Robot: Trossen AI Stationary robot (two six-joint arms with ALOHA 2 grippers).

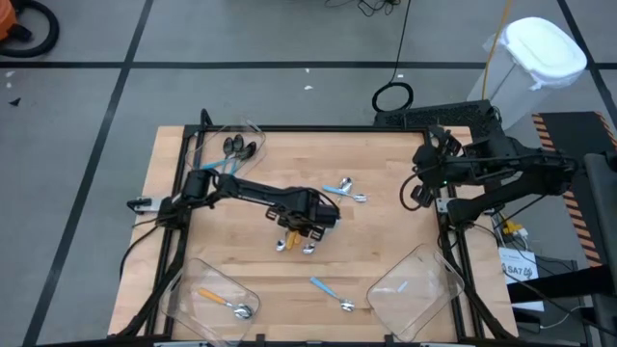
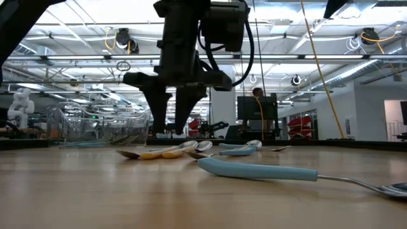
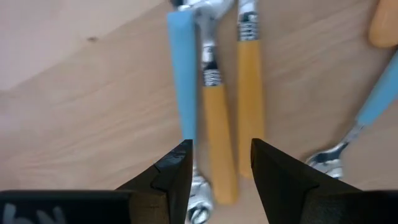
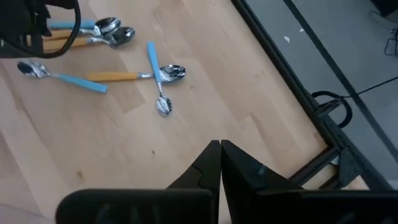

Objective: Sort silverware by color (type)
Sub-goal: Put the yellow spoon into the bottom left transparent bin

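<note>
Several spoons lie in a cluster [image 1: 294, 243] at the table's middle, flat on the wood. My left gripper [image 1: 307, 231] hangs over them, fingers pointing down and open. In the left wrist view two orange handles [image 3: 217, 130] lie side by side between the fingers of my left gripper [image 3: 221, 163], and a light-blue handle [image 3: 182, 74] lies just beside one fingertip. In the low view my left gripper's [image 2: 168, 130] fingertips stand just above the spoons. My right gripper [image 4: 221, 155] is shut and empty, above the table's right edge [image 1: 424, 183].
A blue-handled and an orange-handled spoon [image 1: 347, 190] lie right of the cluster. One blue-handled spoon [image 1: 333, 292] lies near the front edge. Clear bins stand at the far left [image 1: 253, 130] with black-bowled spoons [image 1: 236, 146], near left [image 1: 188, 284] with an orange-handled spoon, and near right [image 1: 429, 275].
</note>
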